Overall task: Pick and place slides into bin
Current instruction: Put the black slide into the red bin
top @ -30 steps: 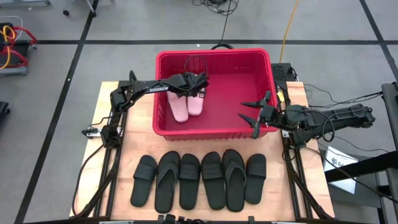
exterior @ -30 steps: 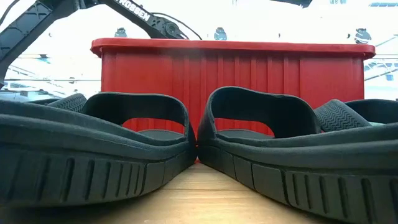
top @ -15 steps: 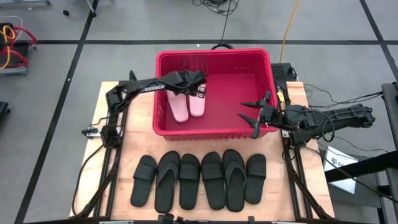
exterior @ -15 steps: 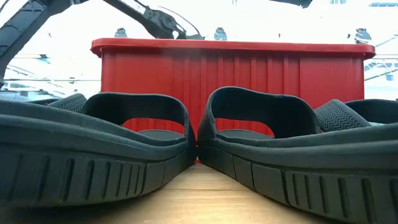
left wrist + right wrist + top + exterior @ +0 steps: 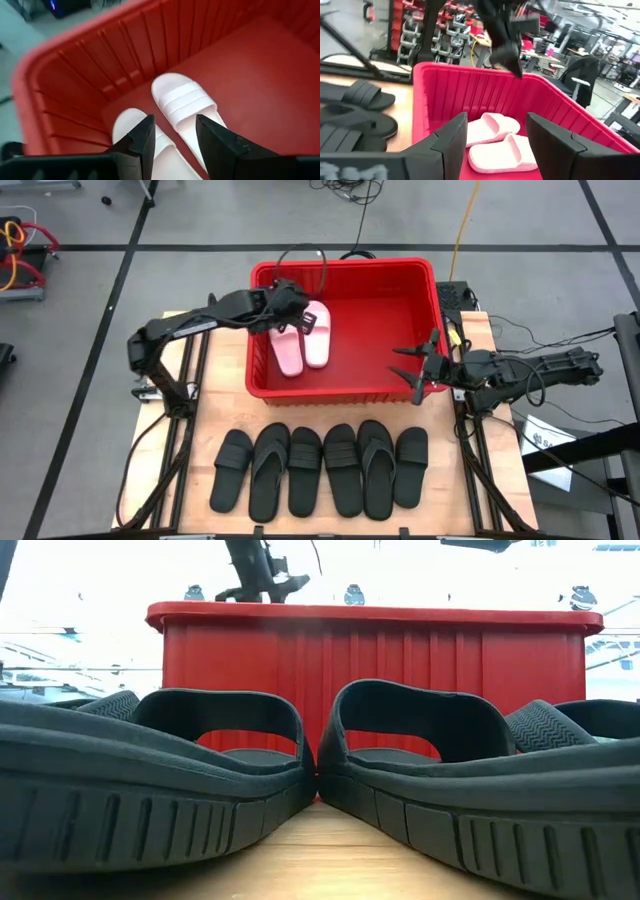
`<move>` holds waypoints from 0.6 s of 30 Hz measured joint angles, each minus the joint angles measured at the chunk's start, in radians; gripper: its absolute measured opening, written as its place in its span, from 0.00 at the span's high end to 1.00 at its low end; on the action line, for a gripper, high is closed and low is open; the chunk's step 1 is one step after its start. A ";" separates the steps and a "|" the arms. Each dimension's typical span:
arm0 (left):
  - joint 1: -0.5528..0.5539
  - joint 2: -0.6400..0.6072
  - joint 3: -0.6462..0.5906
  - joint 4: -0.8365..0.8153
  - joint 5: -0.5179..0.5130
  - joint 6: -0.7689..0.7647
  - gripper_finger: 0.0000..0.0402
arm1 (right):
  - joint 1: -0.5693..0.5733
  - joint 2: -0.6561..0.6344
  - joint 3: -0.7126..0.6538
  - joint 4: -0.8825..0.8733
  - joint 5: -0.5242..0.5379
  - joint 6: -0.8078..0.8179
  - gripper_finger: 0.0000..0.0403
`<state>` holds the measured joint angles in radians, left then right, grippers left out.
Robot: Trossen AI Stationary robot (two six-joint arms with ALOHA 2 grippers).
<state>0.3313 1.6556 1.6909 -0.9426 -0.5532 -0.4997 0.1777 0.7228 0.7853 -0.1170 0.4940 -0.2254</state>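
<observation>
Wooden surface [image 5: 180, 430] on a grey floor crossed by black tape lines carries the red bin [image 5: 345, 392]. Six black slides [image 5: 320, 470] lie in a row just in front of the bin; two pink slides [image 5: 302, 340] rest inside it. Left gripper [image 5: 290, 323] hovers above the pink pair, jaws released and empty. Right gripper [image 5: 412, 366] waits over the bin's right front corner, jaws part open.

I see a grey floor [image 5: 80, 380] crossed by black tape lines [image 5: 110, 290] around the wooden worktop [image 5: 215, 415]. A yellow cable [image 5: 462, 225] runs off behind the worktop. Beyond it stand red-and-black racks [image 5: 415, 22], desks and a dark chair [image 5: 580, 75], under bright light.
</observation>
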 joint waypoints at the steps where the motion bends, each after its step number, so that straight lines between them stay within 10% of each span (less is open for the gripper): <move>1: -0.017 -0.019 0.000 -0.008 -0.015 0.005 0.66 | 0.011 -0.009 0.000 -0.026 0.000 -0.005 0.52; 18: -0.277 -0.157 0.000 -0.089 -0.077 -0.003 0.66 | 0.255 -0.128 0.000 -0.322 -0.122 0.122 0.52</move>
<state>0.0540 1.4991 1.6906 -1.0319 -0.6301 -0.5022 0.4331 0.5951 0.7853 -0.4386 0.3722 -0.1034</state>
